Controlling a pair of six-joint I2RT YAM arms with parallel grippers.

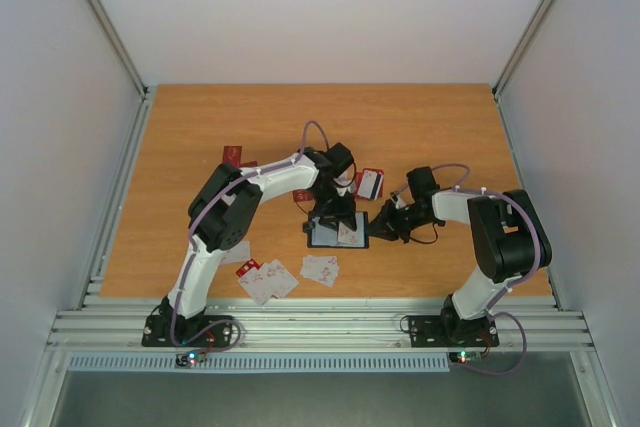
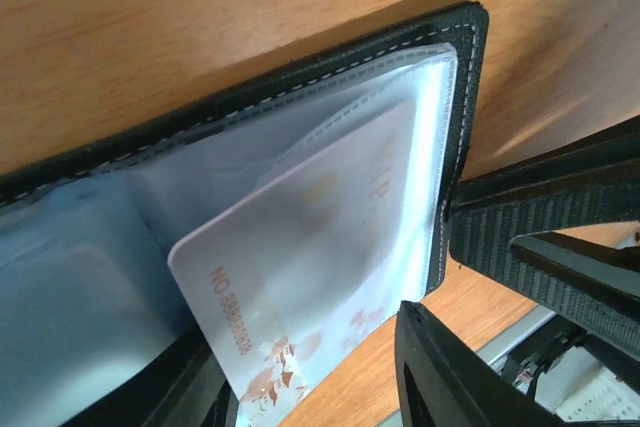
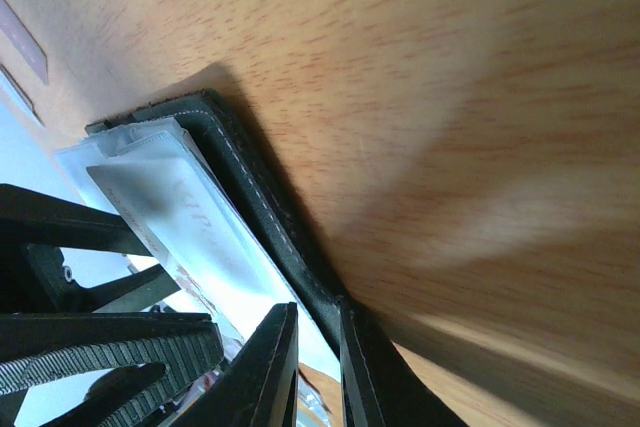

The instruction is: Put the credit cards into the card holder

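Note:
The black card holder lies open on the table, its pale clear sleeves up. In the left wrist view a white credit card with red print sits partly inside a sleeve of the card holder, its lower end sticking out. My left gripper is open, its fingers standing either side of that end. My right gripper is partly open at the right edge of the card holder. From above, the left gripper is over the holder and the right gripper is beside it.
Several loose white cards with red marks lie near the front edge. Red cards lie behind the holder. The right gripper's ribbed fingers show close to the holder's edge in the left wrist view.

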